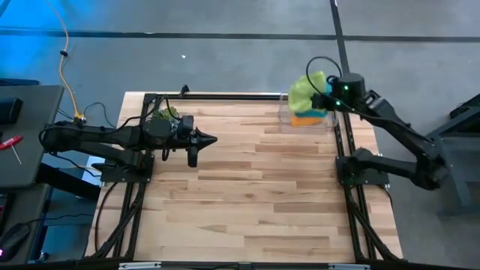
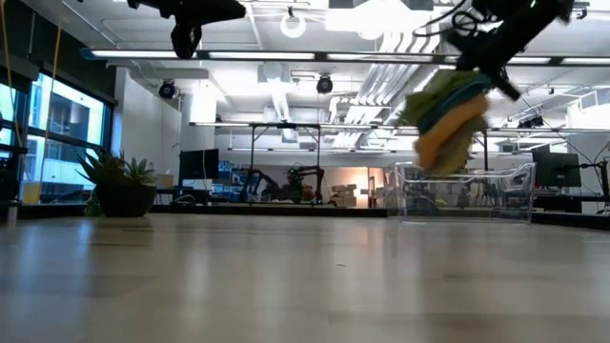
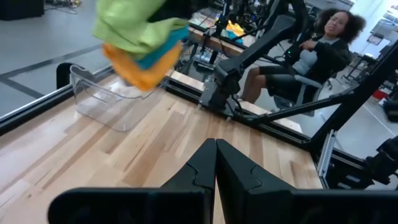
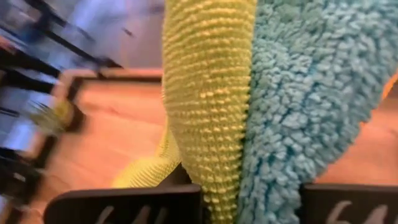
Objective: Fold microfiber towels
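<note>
Bunched stack of soft microfiber towels [image 1: 309,101], lime green over teal and orange, hangs pinched in the closed right gripper [image 1: 327,99] just above the clear plastic bin [image 1: 287,118] at the table's far right corner, right arm reaching inward, left gripper [image 1: 212,139] shut, empty, raised over wooden table [image 1: 247,195].

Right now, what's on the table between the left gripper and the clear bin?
Nothing: in the high view only bare wood separates the left gripper from the clear bin.
</note>
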Controlling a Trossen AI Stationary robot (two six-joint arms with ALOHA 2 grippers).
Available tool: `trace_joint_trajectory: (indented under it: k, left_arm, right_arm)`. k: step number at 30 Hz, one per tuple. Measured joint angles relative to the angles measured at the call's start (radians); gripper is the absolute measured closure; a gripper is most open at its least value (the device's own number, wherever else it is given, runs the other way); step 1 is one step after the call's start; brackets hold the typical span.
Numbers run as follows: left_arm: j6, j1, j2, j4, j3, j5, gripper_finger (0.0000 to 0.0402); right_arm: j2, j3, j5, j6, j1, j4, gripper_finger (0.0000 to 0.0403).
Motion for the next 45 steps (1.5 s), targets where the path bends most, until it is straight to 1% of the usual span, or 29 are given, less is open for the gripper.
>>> trace_joint_trajectory:
  k: [3, 7, 9, 11, 13, 15, 19, 22, 25, 29, 34, 39, 45]
  left_arm:
    - [0.0, 0.0, 0.0, 0.007, 0.0, -0.001, 0.0401]
    - [-0.014, 0.0, 0.0, 0.031, 0.0, -0.001, 0.0401]
    - [-0.027, 0.0, 0.0, 0.028, 0.0, -0.001, 0.0401]
    - [-0.032, 0.0, 0.0, 0.029, 0.0, -0.001, 0.0401]
    - [-0.037, 0.0, 0.0, 0.028, 0.0, -0.001, 0.0401]
    - [-0.048, 0.0, 0.0, 0.028, 0.0, -0.003, 0.0401]
    - [-0.049, 0.0, 0.0, 0.028, 0.0, -0.03, 0.0401]
    - [-0.049, 0.0, 0.0, 0.027, 0.0, -0.052, 0.0401]
    - [-0.049, 0.0, 0.0, 0.027, 0.0, -0.062, 0.0401]
    - [-0.049, 0.0, 0.0, 0.027, 0.0, -0.073, 0.0401]
    - [-0.052, 0.0, 0.0, 0.027, 0.0, -0.082, 0.0401]
    - [-0.06, 0.0, 0.0, 0.027, 0.0, -0.085, 0.0401]
    - [-0.059, 0.001, 0.0, 0.027, 0.0, -0.092, 0.0401]
  right_arm:
    - [0.054, -0.079, -0.098, 0.017, -0.068, 0.207, 0.0386]
    - [0.141, -0.153, -0.2, 0.027, -0.106, 0.374, 0.0386]
    - [0.172, -0.173, -0.263, 0.037, -0.124, 0.413, 0.0386]
    - [0.198, -0.19, -0.277, 0.013, -0.14, 0.372, 0.0386]
    - [0.211, -0.198, -0.261, -0.015, -0.169, 0.325, 0.0386]
    - [0.217, -0.205, -0.262, -0.038, -0.207, 0.318, 0.0386]
    - [0.243, -0.208, -0.308, -0.067, -0.276, 0.253, 0.0386]
    - [0.28, -0.208, -0.313, -0.097, -0.301, 0.211, 0.0386]
    - [0.338, -0.208, -0.315, -0.115, -0.304, 0.202, 0.0386]
    - [0.43, -0.207, -0.308, -0.105, -0.303, 0.24, 0.0386]
    - [0.507, -0.138, -0.255, -0.093, -0.293, 0.194, 0.0386]
    - [0.552, -0.071, -0.212, -0.115, -0.292, 0.088, 0.0386]
    - [0.612, -0.019, -0.19, -0.11, -0.286, 0.018, 0.0386]
